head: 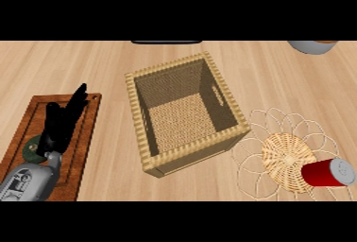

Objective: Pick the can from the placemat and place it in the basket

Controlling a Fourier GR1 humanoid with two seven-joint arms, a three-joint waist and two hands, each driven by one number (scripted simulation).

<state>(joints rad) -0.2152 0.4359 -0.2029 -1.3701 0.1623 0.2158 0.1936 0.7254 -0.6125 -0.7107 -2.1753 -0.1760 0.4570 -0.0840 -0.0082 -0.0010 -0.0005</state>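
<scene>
1. The can [327, 173] stood upright on the placemat [286, 160], lower right of the frame.
2. The left hand [63, 120] rested with straight fingers, lower left.
3. Grasping across the can's red side would suit, then lifting over the basket [182, 156] wall.

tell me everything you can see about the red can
The can is red-bodied with a grey metal-looking end face. It stands upright, that end facing up, on the right part of the round woven placemat, over the wicker centre's edge and the wire loops. Nothing else touches it. It sits right of the basket, outside it, and no hand is near it.
</scene>
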